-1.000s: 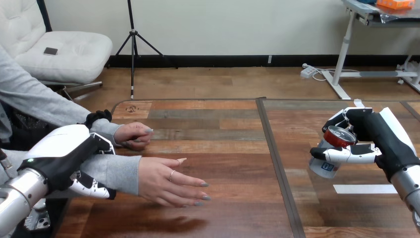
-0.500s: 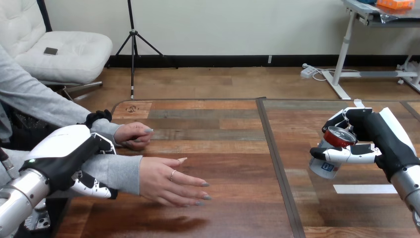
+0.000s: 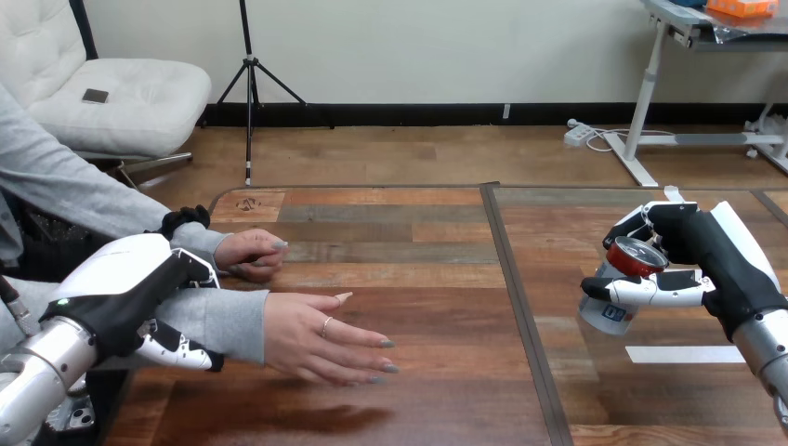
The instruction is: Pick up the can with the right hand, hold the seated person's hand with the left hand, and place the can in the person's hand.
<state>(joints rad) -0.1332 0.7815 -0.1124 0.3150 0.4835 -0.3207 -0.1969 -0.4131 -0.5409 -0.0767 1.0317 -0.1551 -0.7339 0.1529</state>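
Observation:
A can with a red top and a pale body is at the table's right, tilted, with my right hand shut on it, fingers and thumb wrapped round it. At the left, the person's hand is stretched out flat, palm down, just above the table. My left hand sits over the person's grey-sleeved forearm, its fingers curled under the sleeve. The person's other hand rests as a loose fist farther back.
A wooden table with a dark seam running front to back down its middle. A white tape strip lies on the surface under my right hand. The person's other sleeve comes in from the left.
My left hand has moved slightly right with the person's forearm, and the person's flat hand has shifted a touch right. The right hand with the can has barely moved.

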